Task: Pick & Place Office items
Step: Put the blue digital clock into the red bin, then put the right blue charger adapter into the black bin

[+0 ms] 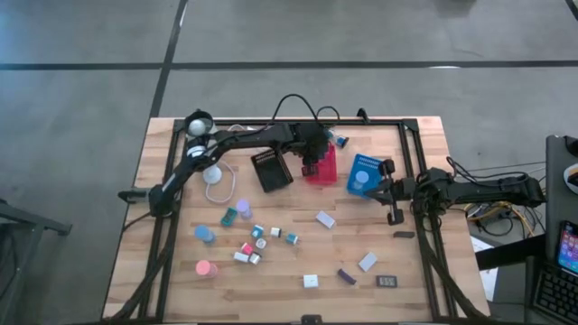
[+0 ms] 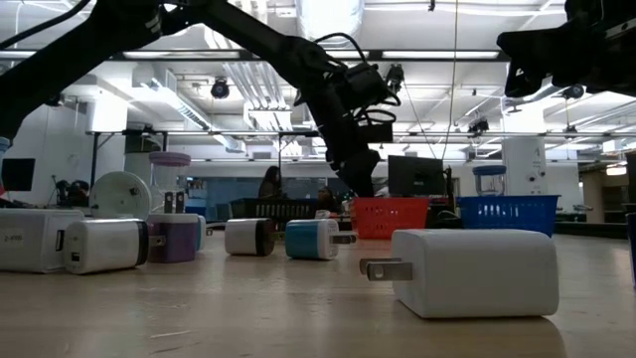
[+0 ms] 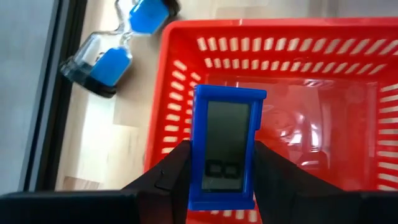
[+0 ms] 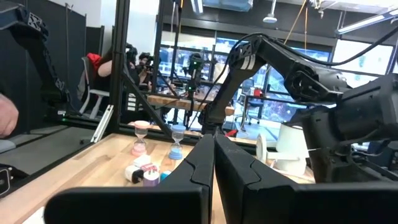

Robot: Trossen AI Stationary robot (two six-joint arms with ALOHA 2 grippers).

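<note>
My left gripper (image 3: 222, 152) hangs over the red mesh tray (image 3: 348, 68), also seen in the high view as left gripper (image 1: 312, 159) and red tray (image 1: 319, 170). It is shut on a small blue-framed rectangle with a grey face (image 3: 225, 134). The other office items are on the near half of the table: a pink hourglass (image 1: 205, 267), a blue hourglass (image 1: 204, 234), a lavender hourglass (image 1: 243, 209), white blocks (image 1: 311, 281) and a dark rectangle (image 1: 387, 282). My right gripper (image 4: 213, 152) waits shut at the right edge, beside the blue tray (image 1: 364, 173). My left gripper pinches the blue-framed rectangle between its two fingers, one on each long side edge (image 3: 196, 163), over the half nearer the wrist. The fingers (image 3: 171, 171) come from above, pointing down and lying along the piece. It sits over the inside of the red tray, its grey face toward the camera.
A black tray (image 1: 271, 170) stands left of the red one, and a white coiled cable (image 1: 217, 185) lies farther left. A blue-sand hourglass (image 3: 109, 59) lies on its side by the red tray's far corner. Dark frame rails (image 1: 417, 162) run along the table edges. People sit beyond the table.
</note>
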